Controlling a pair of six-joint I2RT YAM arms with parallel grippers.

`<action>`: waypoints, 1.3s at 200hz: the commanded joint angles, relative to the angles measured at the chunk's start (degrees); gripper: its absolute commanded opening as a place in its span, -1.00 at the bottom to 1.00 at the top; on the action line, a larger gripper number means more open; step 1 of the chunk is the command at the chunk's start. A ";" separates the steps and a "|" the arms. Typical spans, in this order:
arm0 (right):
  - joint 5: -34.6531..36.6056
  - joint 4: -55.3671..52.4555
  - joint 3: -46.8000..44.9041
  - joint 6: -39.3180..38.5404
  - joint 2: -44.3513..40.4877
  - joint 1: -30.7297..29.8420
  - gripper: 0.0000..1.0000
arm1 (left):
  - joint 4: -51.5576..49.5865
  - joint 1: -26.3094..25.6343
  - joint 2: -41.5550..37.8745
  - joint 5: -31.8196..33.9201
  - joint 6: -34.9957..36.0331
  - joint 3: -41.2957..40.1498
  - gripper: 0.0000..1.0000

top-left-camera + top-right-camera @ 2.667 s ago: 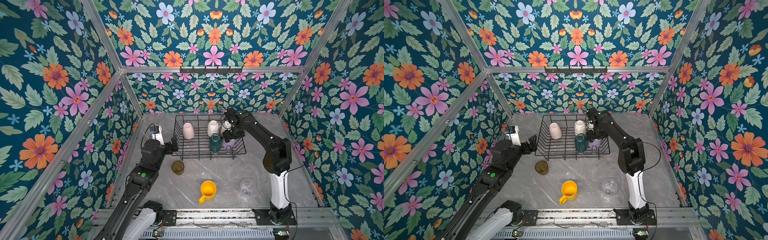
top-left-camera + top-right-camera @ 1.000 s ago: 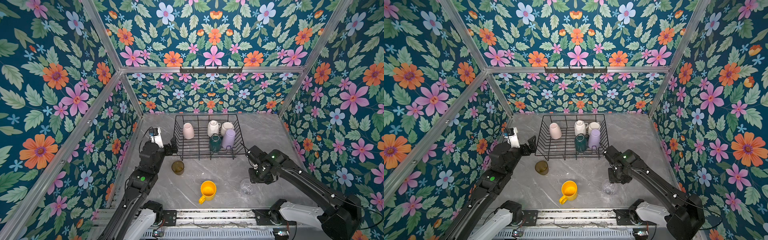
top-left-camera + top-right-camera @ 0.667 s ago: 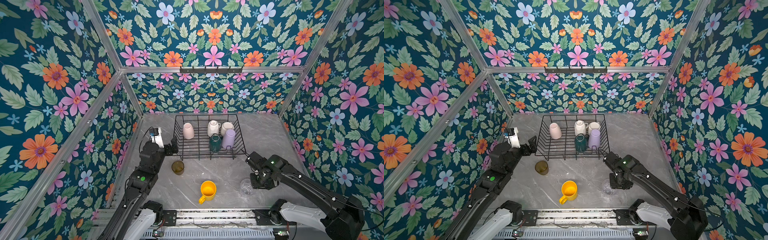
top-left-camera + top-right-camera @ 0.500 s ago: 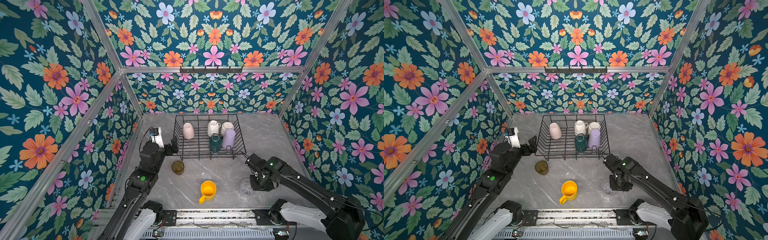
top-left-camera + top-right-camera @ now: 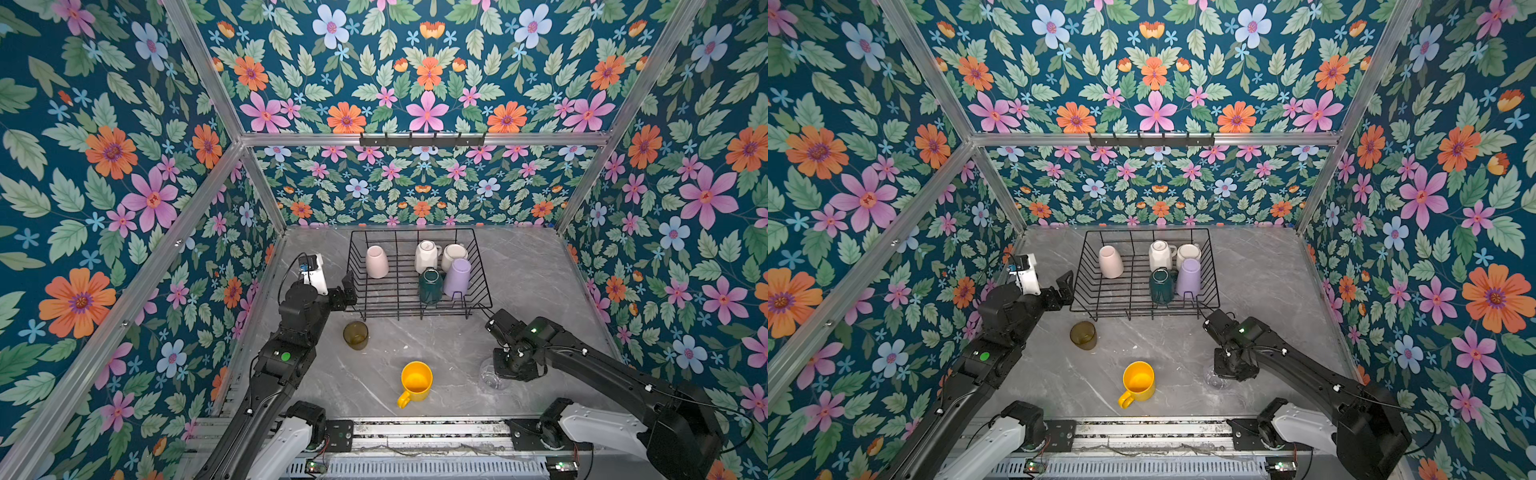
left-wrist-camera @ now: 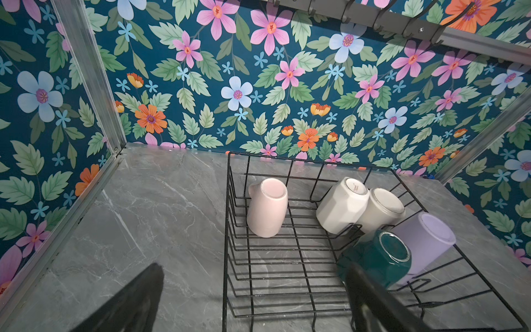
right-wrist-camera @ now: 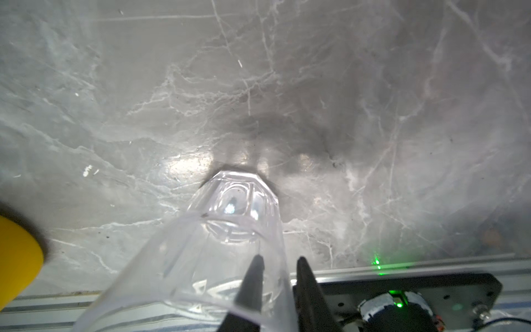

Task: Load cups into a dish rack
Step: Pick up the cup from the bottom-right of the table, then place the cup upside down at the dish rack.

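Cups crowd the right half of the dish rack (image 5: 388,297), which sits at 12 o'clock on the grey marble table (image 5: 519,270) as both top views show it. Five rest mouth-down inside. The pale pink mug (image 5: 376,262) stands alone at the rack's 10 o'clock. The white mug (image 5: 427,257) and a second pale mug (image 5: 454,255) sit side by side at 1 o'clock. The dark green mug (image 5: 430,286) and lilac tumbler (image 5: 457,277) lie just in front of them.

Three cups stand upright on the table outside the rack: the olive-brown tumbler (image 5: 355,335) at 9 o'clock just off the rack's near edge, the yellow mug (image 5: 416,381) at 6 o'clock, and the clear glass (image 5: 490,374) at 4 o'clock.

The right gripper (image 7: 277,273) is closing on the clear glass's rim, one finger inside the wall and one outside. The left gripper (image 6: 254,268) hangs beside the rack's near-left corner at 9 o'clock, fingers spread wide and holding nothing.
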State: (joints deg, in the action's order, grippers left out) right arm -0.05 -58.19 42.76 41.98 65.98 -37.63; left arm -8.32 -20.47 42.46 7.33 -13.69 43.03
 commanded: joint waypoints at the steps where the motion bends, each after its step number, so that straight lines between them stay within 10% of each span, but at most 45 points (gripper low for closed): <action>1: 1.28 2.41 0.84 0.31 0.64 -0.01 -0.77 | 1.20 0.08 -0.09 0.21 -0.27 0.13 0.99; 135: -9.12 9.98 16.50 -6.42 -2.06 1.48 -1.00 | 4.60 0.20 1.80 -6.00 -3.09 -0.45 0.99; 260: -41.07 41.36 24.06 -6.26 5.46 9.15 -1.00 | 39.03 0.65 4.55 -57.79 -13.55 -6.90 0.99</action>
State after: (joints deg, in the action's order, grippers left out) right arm -35.07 -25.96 64.93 35.59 69.82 -28.75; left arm 16.99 -19.88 46.35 -38.20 -22.52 37.39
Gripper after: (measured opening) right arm 0.076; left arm 0.995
